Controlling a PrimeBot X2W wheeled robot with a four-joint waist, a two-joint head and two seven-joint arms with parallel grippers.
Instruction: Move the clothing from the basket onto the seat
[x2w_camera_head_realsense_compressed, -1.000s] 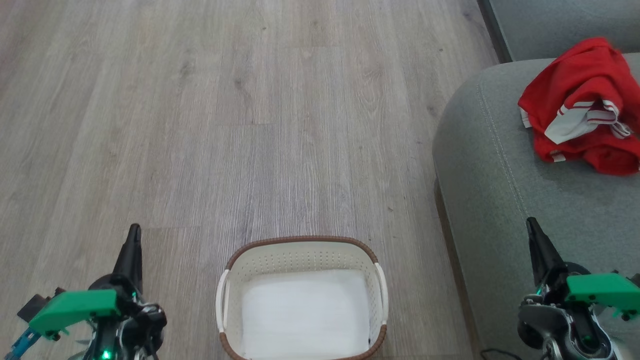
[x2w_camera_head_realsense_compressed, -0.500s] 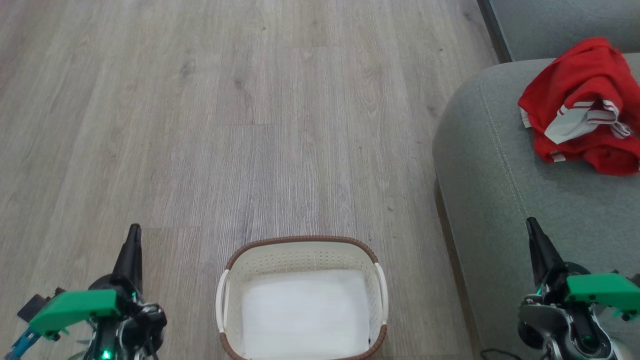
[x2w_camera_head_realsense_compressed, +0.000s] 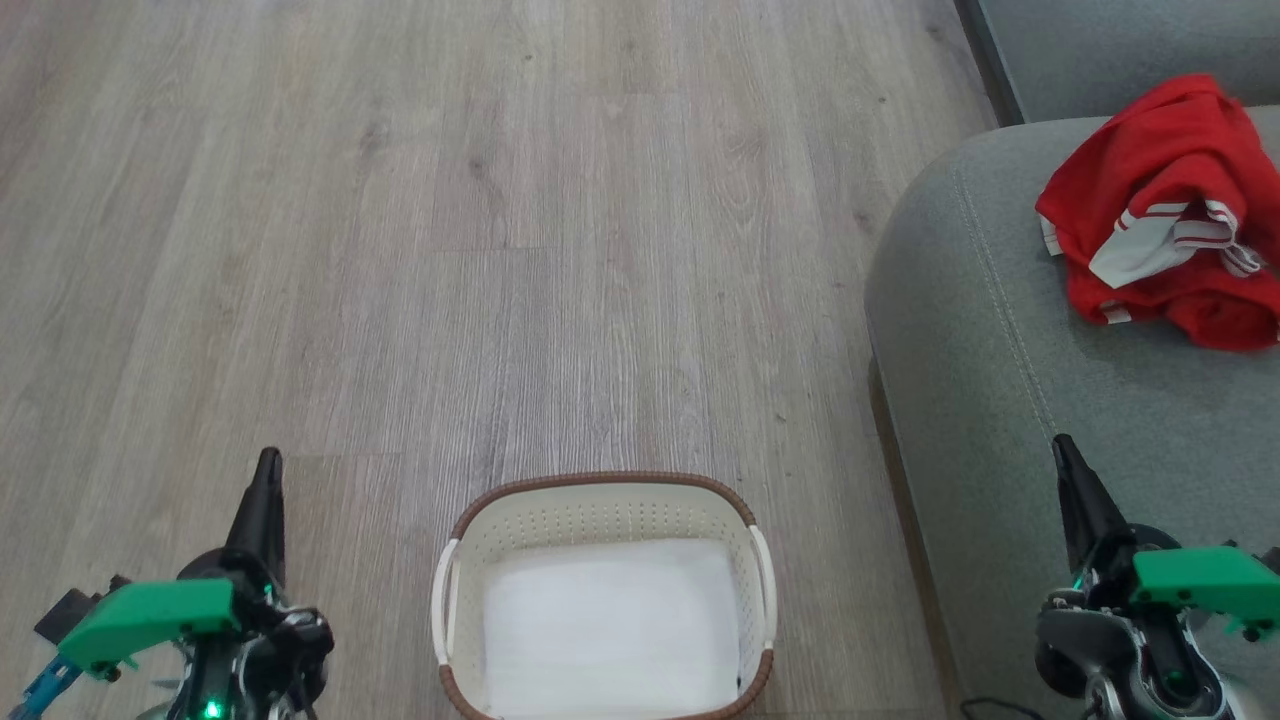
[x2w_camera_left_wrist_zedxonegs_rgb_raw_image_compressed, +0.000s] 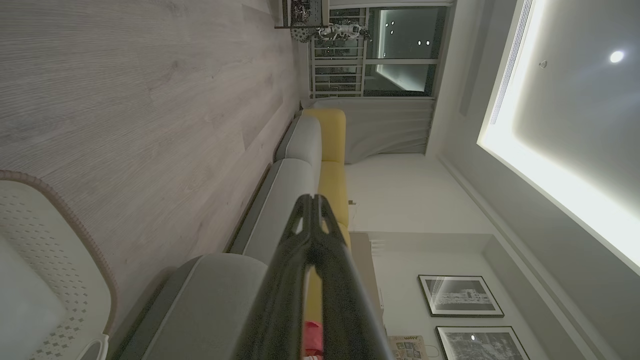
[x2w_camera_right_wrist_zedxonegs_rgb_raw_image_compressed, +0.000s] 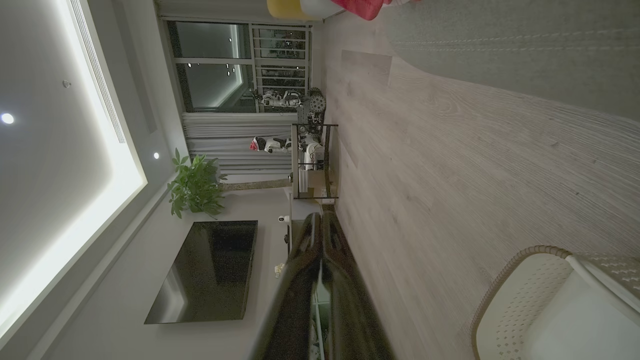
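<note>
On the seat (x2w_camera_head_realsense_compressed: 1000, 400), ahead and right of the right fingers (x2w_camera_head_realsense_compressed: 1078, 500), the clothing (x2w_camera_head_realsense_compressed: 1160, 200) lies heaped, nearer that arm; the basket (x2w_camera_head_realsense_compressed: 600, 482) looks empty. Right and left fingers (x2w_camera_head_realsense_compressed: 262, 510) are pressed together, holding nothing.

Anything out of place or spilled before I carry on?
Nothing stands out. The basket stands upright and empty on the floor; the clothing lies in a crumpled heap on the seat.
</note>
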